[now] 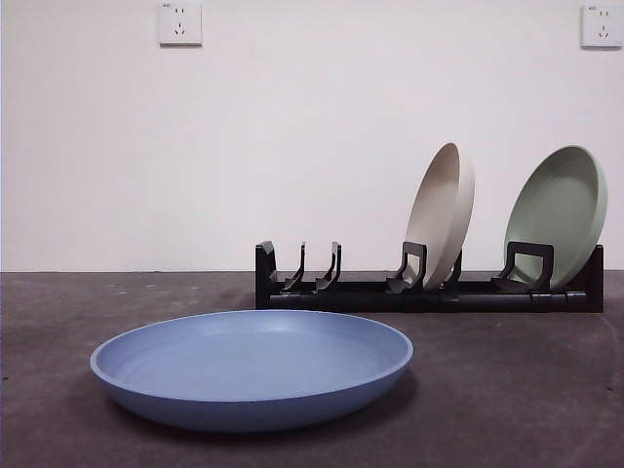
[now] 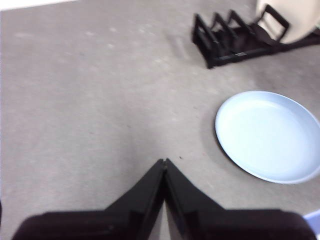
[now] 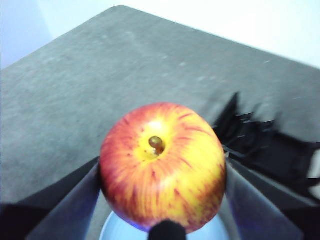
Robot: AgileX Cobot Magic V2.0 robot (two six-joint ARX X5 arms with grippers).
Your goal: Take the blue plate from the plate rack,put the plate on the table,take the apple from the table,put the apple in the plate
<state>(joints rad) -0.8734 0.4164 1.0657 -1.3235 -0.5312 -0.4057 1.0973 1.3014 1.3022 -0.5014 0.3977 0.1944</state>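
The apple point(image 3: 162, 165), red with yellow streaks, sits stem up between the two jaws of my right gripper point(image 3: 162, 187), which is shut on it. A sliver of the blue plate point(image 3: 114, 231) shows beneath it. The blue plate point(image 1: 252, 366) lies flat on the table point(image 1: 507, 390) in front of the plate rack point(image 1: 429, 292). Neither the apple nor an arm shows in the front view. My left gripper point(image 2: 164, 162) is shut and empty above bare table, to the side of the blue plate point(image 2: 267, 135).
A beige plate point(image 1: 441, 210) and a pale green plate point(image 1: 558, 214) stand upright in the rack's right half. The rack's left holders hold nothing. The rack point(image 2: 225, 40) also shows in the left wrist view.
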